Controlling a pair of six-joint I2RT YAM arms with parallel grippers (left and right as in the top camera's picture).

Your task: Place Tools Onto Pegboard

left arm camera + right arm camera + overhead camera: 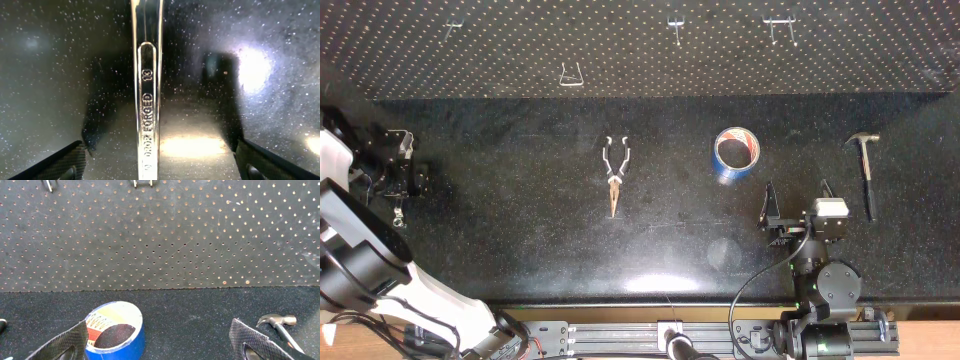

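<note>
The pegboard (640, 50) stands along the table's (520, 240) 12 o'clock edge. Its hooks (779, 28) are bare, so no tool is hung yet. The left gripper (160, 145), at 9 o'clock, points down over the wrench (148, 100), which lies flat on the table there. Its jaws are spread wide, the wrench's shaft runs midway between them and touches neither finger (60, 162); I judge this is lined up for closing on the shaft. The right gripper (796, 203) sits near 5 o'clock, facing the pegboard, likewise wide open and holding nothing, probably parked while the left arm works. The tape roll (736, 155) lies just toward 12 o'clock from it, the hammer (865, 170) is at 3 o'clock, and the pliers (615, 180) lie near the centre, tips pointing to 6 o'clock
</note>
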